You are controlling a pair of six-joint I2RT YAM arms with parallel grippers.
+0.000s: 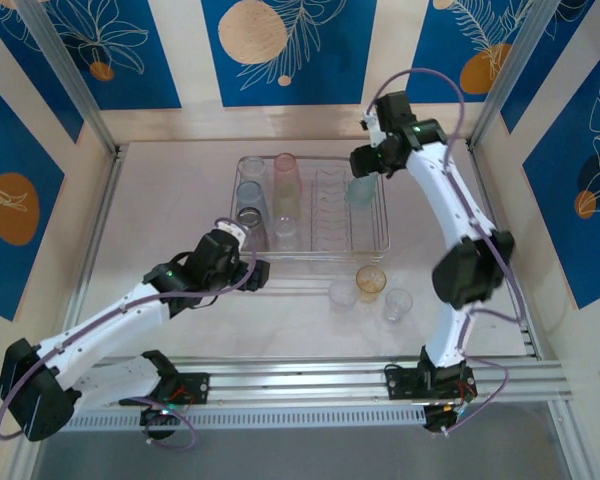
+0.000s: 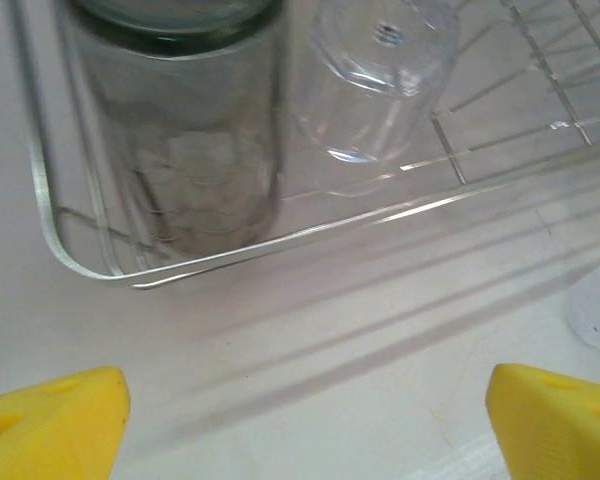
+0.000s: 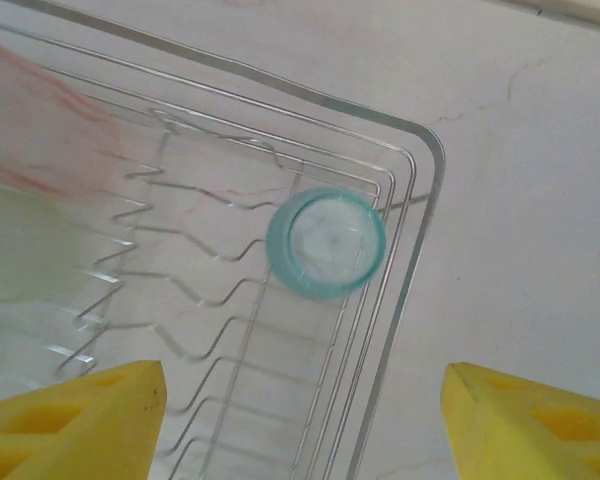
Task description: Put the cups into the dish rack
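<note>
- Saw the right gripper (image 3: 300,435) wide open, holding nothing.
- Found a see-through teal plastic cup (image 3: 326,243) just ahead of its yellow fingers (image 3: 75,420), inside a corner of the silver wire dish rack (image 3: 420,190).
- Saw the left gripper (image 2: 300,430) open and empty too.
- Found a smoky grey plastic cup (image 2: 180,140) and a clear plastic cup (image 2: 375,80) ahead of it, side by side in the rack.
- Spotted an amber plastic cup (image 1: 371,280) on the white table (image 1: 280,320), off to its right.

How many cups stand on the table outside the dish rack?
3, in front of the dish rack: an amber cup, a clear cup left of it, another clear cup right of it. Others may be hidden.
</note>
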